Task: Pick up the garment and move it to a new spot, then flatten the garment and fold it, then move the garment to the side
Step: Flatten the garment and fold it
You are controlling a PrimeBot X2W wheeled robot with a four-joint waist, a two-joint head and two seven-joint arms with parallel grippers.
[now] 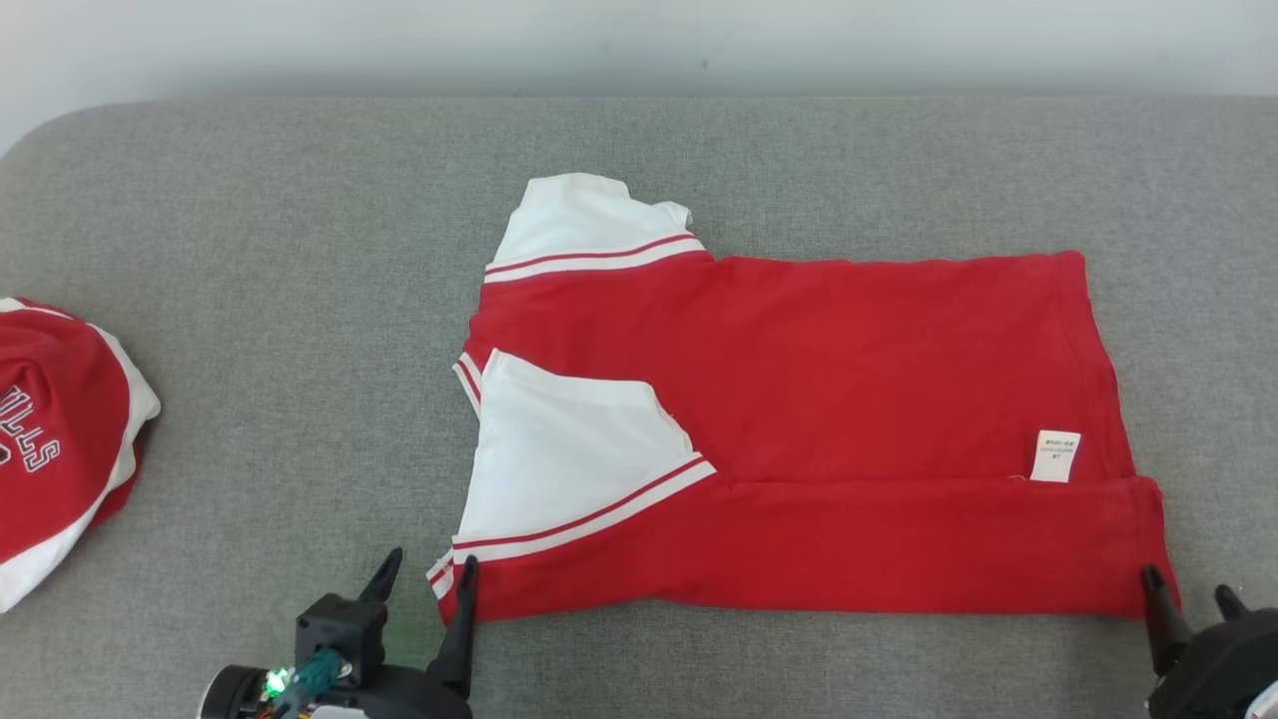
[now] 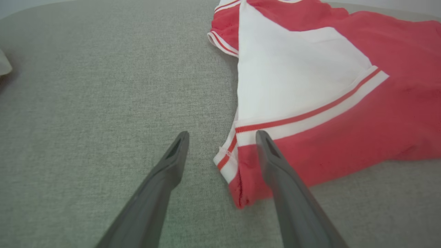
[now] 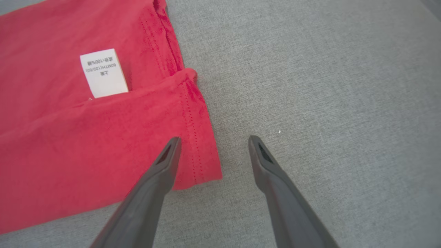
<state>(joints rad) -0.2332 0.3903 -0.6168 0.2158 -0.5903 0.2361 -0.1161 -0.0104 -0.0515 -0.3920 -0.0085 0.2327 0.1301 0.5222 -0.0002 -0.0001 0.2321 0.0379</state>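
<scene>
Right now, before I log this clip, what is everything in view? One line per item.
garment: one, red with white striped sleeves, partly folded, lying flat mid-surface
care label: one, white, on the garment near its right hem
second garment: one, red and white with white lettering, at the left edge of the head view
surface: one, grey fabric, under everything
wall: one, pale, behind the surface
left end effector: one, dark fingers, open, at the garment's near left corner
right end effector: one, dark fingers, open, at the garment's near right corner
</scene>
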